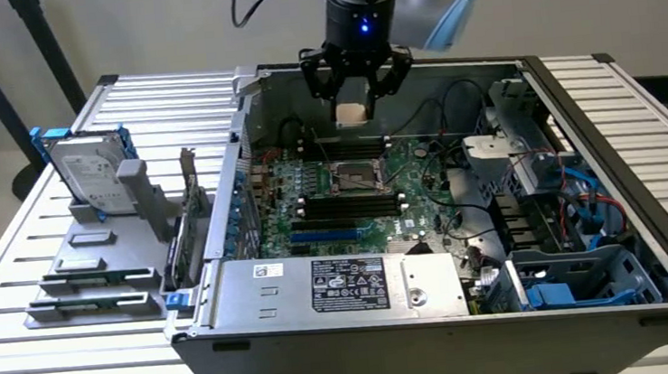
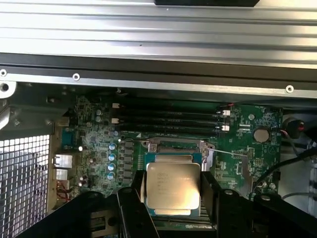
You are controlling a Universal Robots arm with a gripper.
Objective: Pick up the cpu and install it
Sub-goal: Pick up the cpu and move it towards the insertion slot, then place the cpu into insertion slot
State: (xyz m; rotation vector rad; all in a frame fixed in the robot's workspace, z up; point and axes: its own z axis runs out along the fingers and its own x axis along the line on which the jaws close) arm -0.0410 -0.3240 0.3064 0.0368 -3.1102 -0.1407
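The pincer [image 1: 358,94] is pinching the cpu [image 2: 173,186] by two opposite edges and holding it in the air inside the open computer case [image 1: 445,345], over the motherboard [image 1: 349,217] and close to its socket [image 1: 361,177]. The chip is looking light, stiff and flat, with a slick metal lid. Its underside is probably fragile, so the rim edges are serving as the safest hold. I am counting one cpu, one socket and one hard drive [image 1: 89,177], which is standing on the tabletop [image 1: 7,261].

One cpu [image 2: 173,186], one hard drive [image 1: 91,176], one computer case [image 1: 445,345]
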